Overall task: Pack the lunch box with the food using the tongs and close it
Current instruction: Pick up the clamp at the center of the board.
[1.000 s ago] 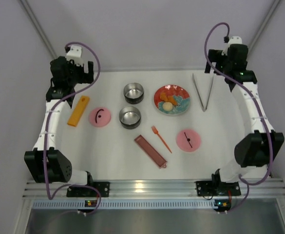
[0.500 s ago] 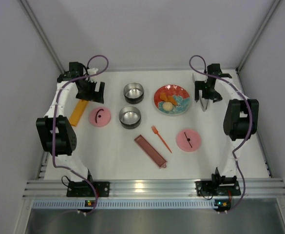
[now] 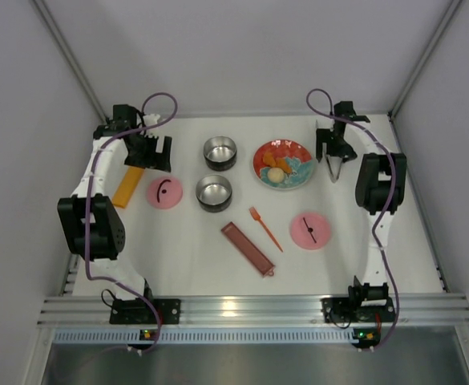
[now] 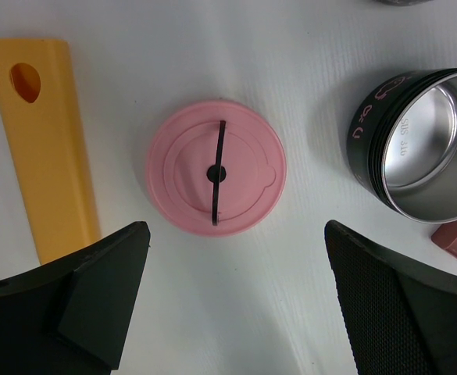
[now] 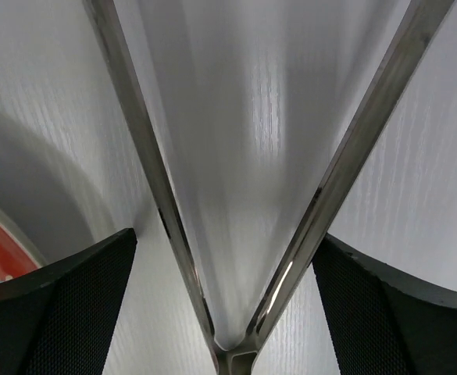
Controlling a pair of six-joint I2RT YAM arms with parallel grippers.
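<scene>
Right gripper (image 5: 225, 242) sits low, jaws spread, a finger either side of the tongs (image 5: 146, 172) near their joined end, set, I'd say, to pinch both arms together. Nothing clamped yet. The tongs lie flat just right of the plate (image 3: 258, 158), long axis far-to-near, joint nearest us, tips opening toward the far edge. Left gripper (image 4: 236, 289) hovers wide open over a pink lid (image 4: 216, 176).
</scene>
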